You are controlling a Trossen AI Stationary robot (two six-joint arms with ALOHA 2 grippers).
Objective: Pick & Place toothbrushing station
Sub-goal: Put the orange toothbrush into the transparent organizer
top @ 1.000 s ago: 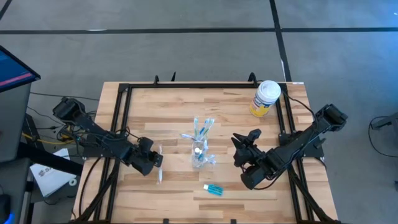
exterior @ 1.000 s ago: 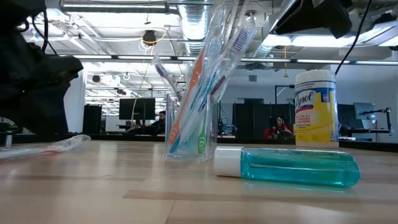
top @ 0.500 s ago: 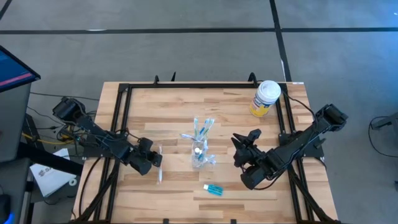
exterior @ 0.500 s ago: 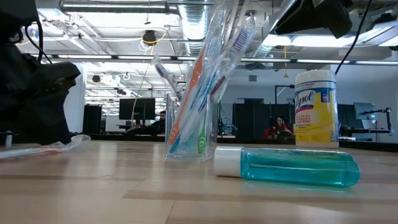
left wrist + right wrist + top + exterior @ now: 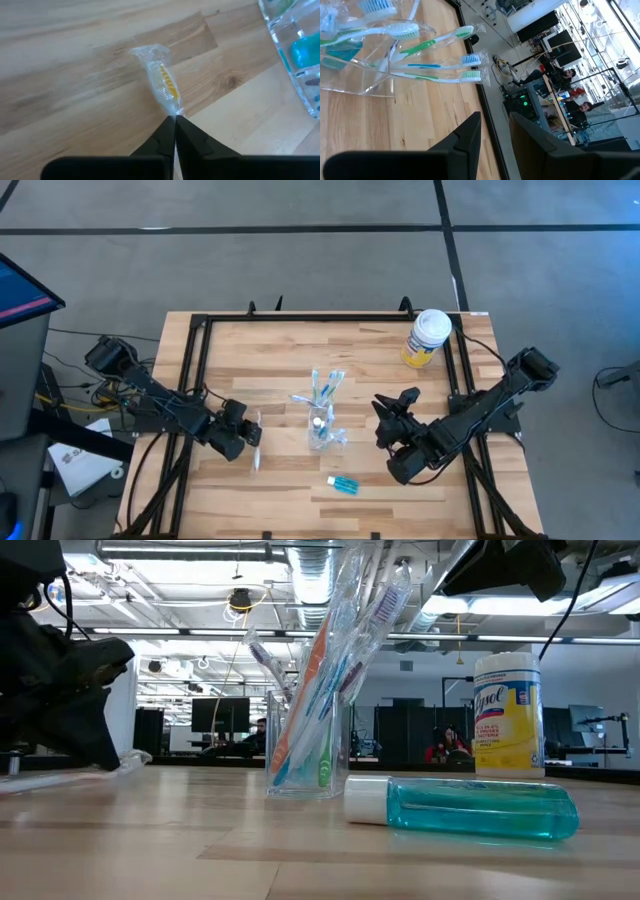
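Observation:
A clear tumbler [image 5: 321, 430] stands mid-table with several wrapped toothbrushes [image 5: 330, 670] leaning in it. A small blue tube [image 5: 343, 485] with a white cap lies on its side nearer the front edge. Left of the tumbler, one plastic-wrapped toothbrush [image 5: 255, 450] lies flat on the wood, and my left gripper [image 5: 249, 438] is shut on it. My right gripper [image 5: 394, 402] hangs open above the table to the right of the tumbler, with nothing between its fingers. My left gripper pinches the wrapped toothbrush between its two fingertips, just behind the yellow-bristled head [image 5: 173, 111]. The fingers slant down at it from the table's left side. The head end [image 5: 161, 82] sticks out past the fingertips and lies on the table; the handle runs out from the gripper toward the front edge.
A yellow container [image 5: 428, 338] with a white lid stands at the far right corner. A black frame [image 5: 200, 330] runs along the table's far, left and right sides. Bare wood lies between the tumbler and the far edge.
My left gripper has tipped down toward the wrapped toothbrush left of the tumbler and shut on it. The toothbrush still lies on the table. My right arm has kept still.

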